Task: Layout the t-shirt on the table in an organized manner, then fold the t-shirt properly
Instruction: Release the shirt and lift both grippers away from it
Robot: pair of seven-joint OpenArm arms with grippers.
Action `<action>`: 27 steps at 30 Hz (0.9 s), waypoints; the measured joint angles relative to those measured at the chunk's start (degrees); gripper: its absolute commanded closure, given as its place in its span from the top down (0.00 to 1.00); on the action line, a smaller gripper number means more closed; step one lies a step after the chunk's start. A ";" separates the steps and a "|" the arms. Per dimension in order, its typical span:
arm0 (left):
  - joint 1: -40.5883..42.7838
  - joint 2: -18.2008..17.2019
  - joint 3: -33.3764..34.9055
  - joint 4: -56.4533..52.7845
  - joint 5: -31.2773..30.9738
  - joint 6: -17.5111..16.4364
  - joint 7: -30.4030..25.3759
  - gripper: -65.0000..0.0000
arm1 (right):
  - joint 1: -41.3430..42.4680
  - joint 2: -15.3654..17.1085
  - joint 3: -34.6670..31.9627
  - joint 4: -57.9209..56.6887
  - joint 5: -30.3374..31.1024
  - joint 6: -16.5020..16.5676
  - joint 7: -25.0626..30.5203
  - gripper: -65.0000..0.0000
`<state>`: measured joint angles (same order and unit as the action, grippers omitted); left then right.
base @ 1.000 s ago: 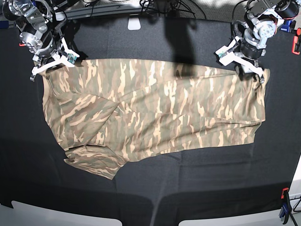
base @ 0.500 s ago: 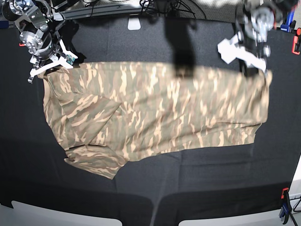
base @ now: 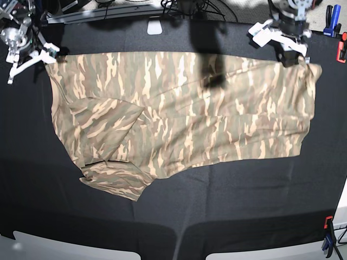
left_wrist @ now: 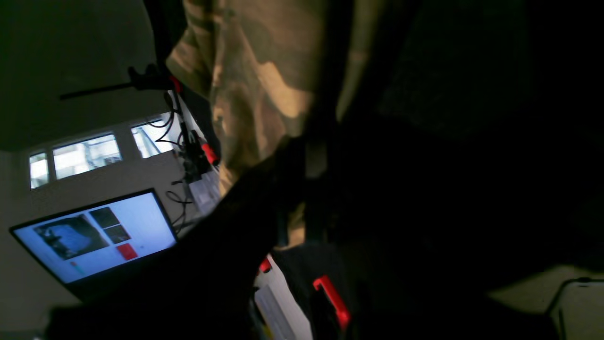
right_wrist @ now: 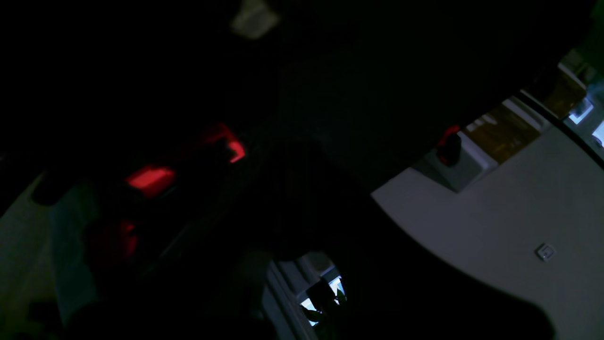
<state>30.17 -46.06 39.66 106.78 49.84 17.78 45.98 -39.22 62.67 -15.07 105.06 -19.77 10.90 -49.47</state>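
Right gripper [base: 26, 51] and left gripper [base: 287, 46], each clamped on a far corner of the t-shirt [base: 184, 119], hold it stretched along the far edge of the table [base: 217, 216]. Its long axis runs side to side. Uneven pulling could slip a corner free and bunch the folded sleeve.

Robot lab: laptop [left_wrist: 94, 236], cables [left_wrist: 181, 137], clamp [base: 328, 233].
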 measured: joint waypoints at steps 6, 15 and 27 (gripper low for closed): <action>1.29 0.00 0.02 2.75 -0.09 0.00 -0.52 0.00 | 0.04 -0.42 0.00 5.40 0.11 -0.90 0.52 0.00; 1.20 0.00 -0.02 2.73 -0.31 0.00 -0.24 0.00 | 0.02 -0.31 0.00 9.27 0.22 -0.87 0.55 0.00; 1.09 0.04 -0.02 2.73 -3.06 0.13 17.14 0.39 | 0.02 -1.57 0.00 9.38 -6.23 -13.53 -1.40 0.23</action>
<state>31.27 -46.02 39.64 109.51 46.78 17.91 63.11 -39.20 61.10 -15.07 114.43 -26.00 -2.63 -50.87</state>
